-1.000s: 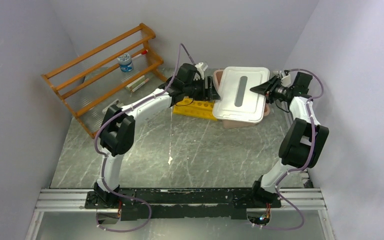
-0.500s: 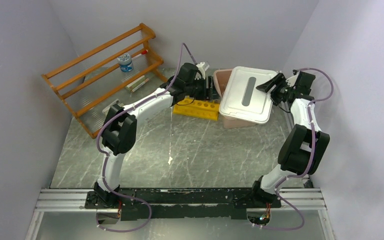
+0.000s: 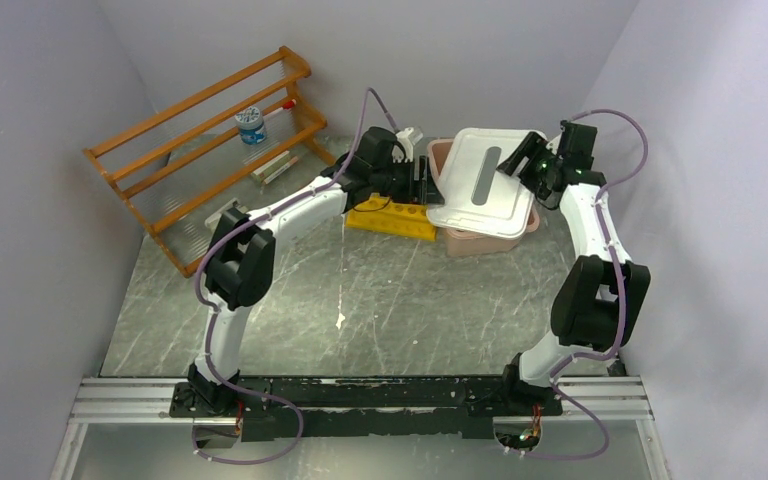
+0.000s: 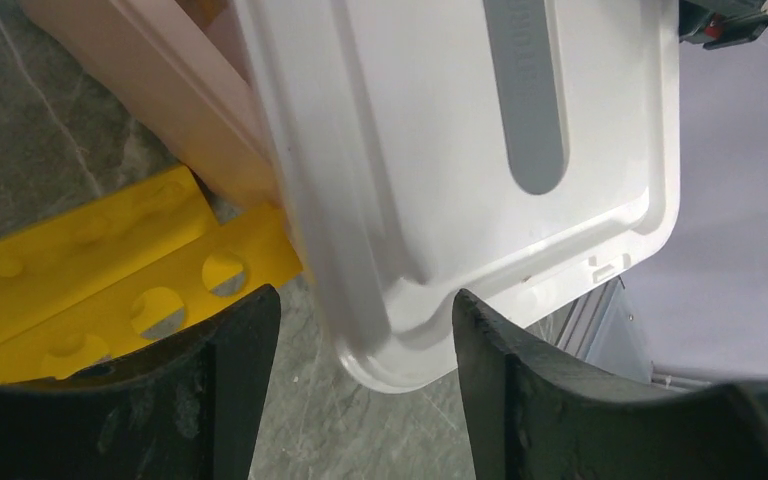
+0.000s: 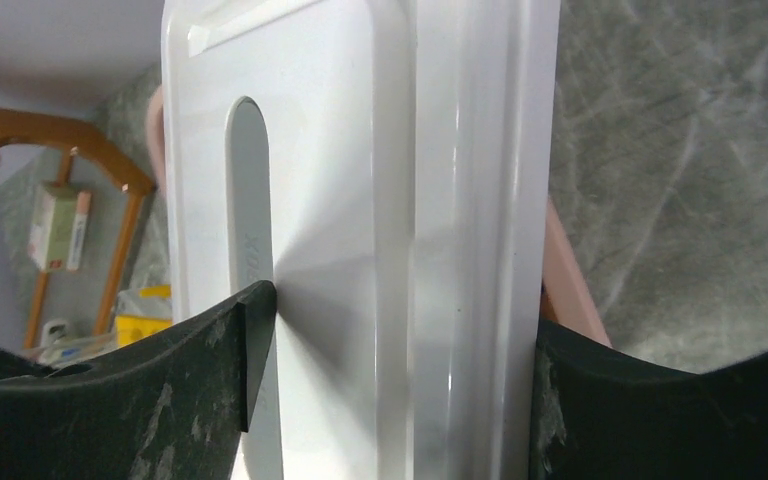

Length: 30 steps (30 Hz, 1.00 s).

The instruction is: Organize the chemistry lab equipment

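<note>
The two arms are bolted to a metal rail [image 3: 360, 398] at the near edge of the grey marbled worktop [image 3: 360, 300], and both are stretched toward the far side. Nothing is seen lying on the near and middle stretch of the worktop.

Farther back, near the centre, a yellow tube rack [image 3: 395, 215] is set flat, its round holes seen from the left wrist view. Just to its right a pink bin [image 3: 480, 240] is placed, touching or almost touching the rack's right end. A white lid [image 3: 480, 185] with a grey oval recess is tilted over the bin, so that the bin's far left corner is uncovered. What lies inside the bin is hidden.

The left pincer [image 3: 422, 180] is held at the bin's left side, above the rack's far end. Its fingers are spread wide apart, and one corner of the lid is seen beyond the gap; nothing is gripped. The right pincer [image 3: 508, 165] is open around the lid's right edge, with one finger on the top face and the other at the outer rim.

In the far left corner a wooden shelf rack [image 3: 200, 150] is stood at an angle. A wide jar with a blue label [image 3: 250, 124] is stood upright on its middle shelf. A few other small pieces of the equipment are laid on its shelves, too small to be told apart.
</note>
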Tool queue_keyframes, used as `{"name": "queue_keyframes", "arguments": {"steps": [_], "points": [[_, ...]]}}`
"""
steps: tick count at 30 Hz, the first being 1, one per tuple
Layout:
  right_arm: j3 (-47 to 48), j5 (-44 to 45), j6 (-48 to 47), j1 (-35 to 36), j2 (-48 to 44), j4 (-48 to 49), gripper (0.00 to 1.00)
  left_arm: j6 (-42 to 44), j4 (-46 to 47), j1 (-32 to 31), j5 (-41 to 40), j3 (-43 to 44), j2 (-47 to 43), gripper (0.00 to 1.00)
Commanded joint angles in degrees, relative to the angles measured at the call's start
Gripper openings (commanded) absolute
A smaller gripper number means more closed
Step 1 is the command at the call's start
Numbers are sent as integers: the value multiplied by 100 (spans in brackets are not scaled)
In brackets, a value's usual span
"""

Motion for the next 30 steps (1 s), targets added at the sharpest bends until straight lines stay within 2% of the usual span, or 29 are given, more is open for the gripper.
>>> {"name": "queue_keyframes", "arguments": {"steps": [1, 7, 11, 15, 18, 23, 25, 27, 30], "points": [[148, 1342, -432, -75, -73, -436, 76, 164, -39, -57, 278, 53, 202, 65], [61, 1777, -544, -49, -273, -518, 79, 388, -381, -58, 99, 270, 363, 44], [-94, 970, -648, -57, -417, -255, 85, 462, -500, -65, 165, 323, 482, 40], [-195, 991, -269, -129, -598, -192, 88, 511, -624, -66, -149, 171, 437, 37], [-354, 408, -33, -364, -768, 127, 89, 531, -752, -62, -251, 163, 471, 33], [-367, -1314, 596, -679, -772, 648, 86, 401, -658, -24, -335, 62, 437, 23], [-453, -1981, 939, -751, -712, 991, 85, 336, -630, 14, -339, 54, 421, 21], [-427, -2342, 1056, -760, -602, 1051, 84, 235, -507, 63, -323, -22, 327, 24], [-452, -2195, 977, -743, -553, 813, 84, 47, -36, 145, -272, -304, 12, 34]]}}
